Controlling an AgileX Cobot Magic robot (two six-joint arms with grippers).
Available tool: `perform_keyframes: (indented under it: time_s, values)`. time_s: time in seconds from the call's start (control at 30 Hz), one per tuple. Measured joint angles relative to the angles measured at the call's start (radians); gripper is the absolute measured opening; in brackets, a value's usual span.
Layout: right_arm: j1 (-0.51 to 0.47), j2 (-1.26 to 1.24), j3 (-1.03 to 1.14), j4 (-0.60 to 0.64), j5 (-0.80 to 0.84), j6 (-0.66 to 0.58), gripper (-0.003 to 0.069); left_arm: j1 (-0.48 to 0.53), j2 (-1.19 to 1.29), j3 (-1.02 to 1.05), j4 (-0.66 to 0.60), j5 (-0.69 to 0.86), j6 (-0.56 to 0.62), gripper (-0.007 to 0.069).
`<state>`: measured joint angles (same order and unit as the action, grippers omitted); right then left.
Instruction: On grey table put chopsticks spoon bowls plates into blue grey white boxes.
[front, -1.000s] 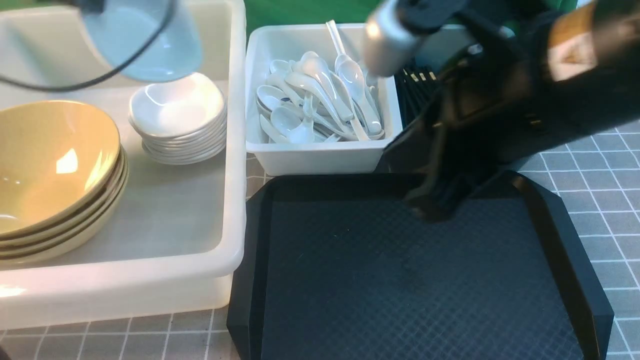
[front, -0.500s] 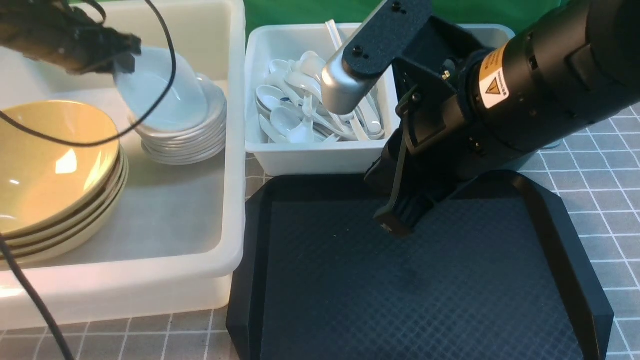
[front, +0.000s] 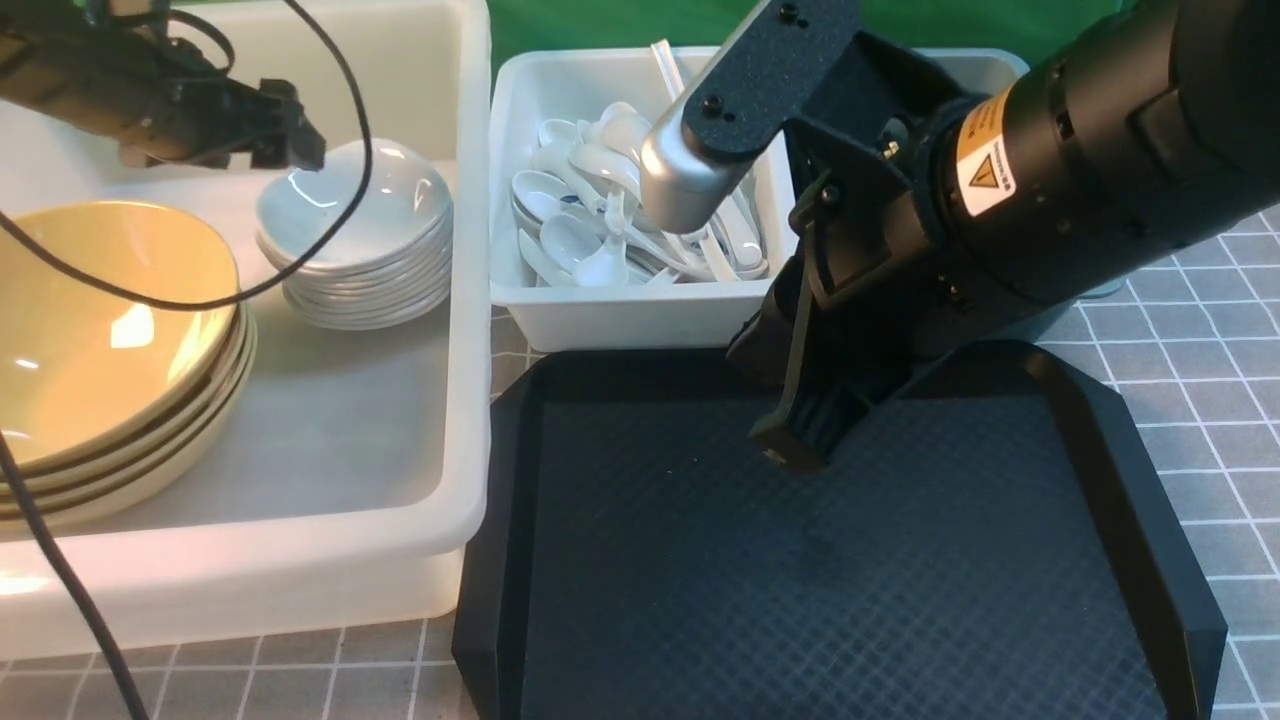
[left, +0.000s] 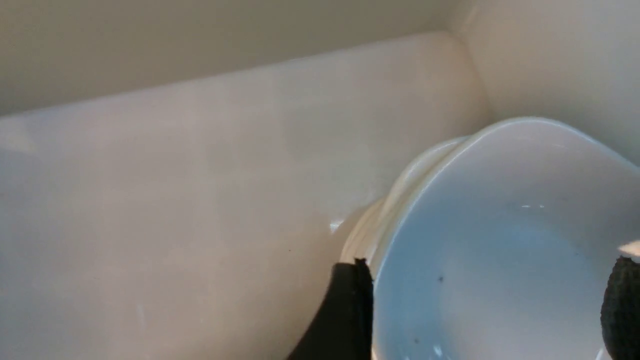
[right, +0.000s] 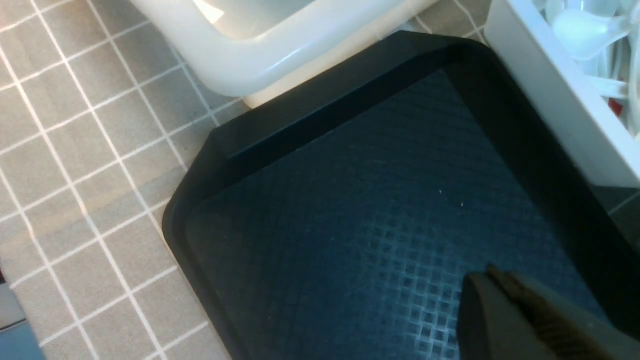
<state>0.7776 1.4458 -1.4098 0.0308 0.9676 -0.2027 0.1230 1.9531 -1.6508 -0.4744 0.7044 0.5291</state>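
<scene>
Item: large box (front: 470, 300), milky translucent plastic with rounded rim, standing at the left of the grey table (front: 1200, 340), which is covered in a fine white grid.

Contents: a stack of yellow bowls (front: 100, 330), glossy, wide and shallow. Beside it is a stack of small white dishes (front: 365, 285), and the top dish (front: 350, 205) is pale blue-white, glazed, with a softly scalloped rim, lying level on the pile.

Item: left gripper (front: 290, 145), black, trailing a cable. It hangs at the top dish's rim with its jaws spread wide and grasps nothing; its ribbed fingers (left: 350, 310) straddle the rim.

Item: small white box (front: 620, 310), opaque and rectangular, holding a heap of glossy white spoons (front: 620, 220).

Item: black tray (front: 800, 560), with a diamond-textured floor and cut corners, nearest the robot.

Item: right gripper (front: 800, 440), clenched and empty, high above the tray.
</scene>
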Motion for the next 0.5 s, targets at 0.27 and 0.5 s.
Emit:
perform_keyframes:
  time_s: [0.27, 0.5]
  values:
    - [0.0, -0.022, 0.0, -0.024, 0.037, 0.007, 0.0034, -0.048, -0.258, -0.052, 0.183, 0.206, -0.073, 0.0071]
    - [0.0, -0.08, 0.0, -0.024, 0.0, 0.029, 0.0034, -0.103, -0.59, 0.1, 0.211, 0.276, -0.148, -0.0009]
